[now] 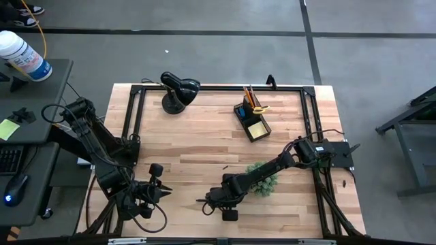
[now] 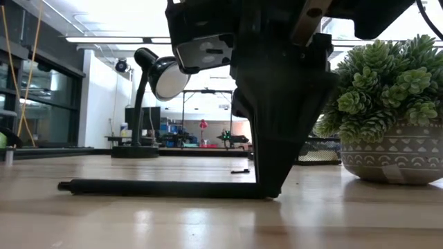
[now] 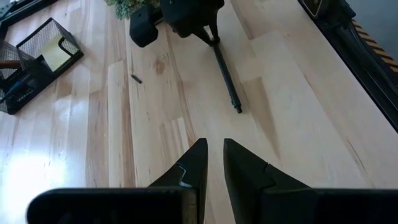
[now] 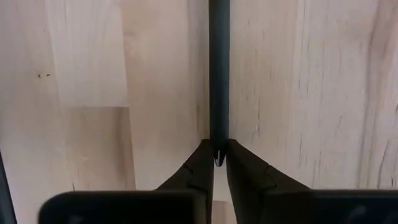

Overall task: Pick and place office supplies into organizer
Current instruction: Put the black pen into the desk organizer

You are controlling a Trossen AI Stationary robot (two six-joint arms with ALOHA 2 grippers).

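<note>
A thin black pen (image 2: 159,187) lies flat on the wooden table near its front edge. My right gripper (image 4: 217,155) reaches down on one end of it, shut. The pen also shows in the left wrist view as a dark stick (image 3: 227,78) under the right gripper (image 3: 186,15). The black organizer (image 1: 251,119) stands at the far middle right, with pencils (image 1: 250,95) upright in it and a yellow sticky-note pad (image 1: 257,128) in its tray. My left gripper (image 3: 214,165) hovers at the near left, with a narrow gap between its fingers and nothing in it. My right gripper pinches the pen's end (image 4: 218,134) between its two fingertips (image 2: 271,181). The fingers come from above, pointing steeply down, one on each side of the shaft. The pen lies level on the table along its whole length, stretching away from the fingers.
A green plant in a patterned pot (image 2: 387,149) stands close beside the right gripper. A black desk lamp (image 1: 178,92) is at the far left of the table. A small dark bit (image 3: 135,79) lies loose on the wood. Bare wood stretches between pen and organizer.
</note>
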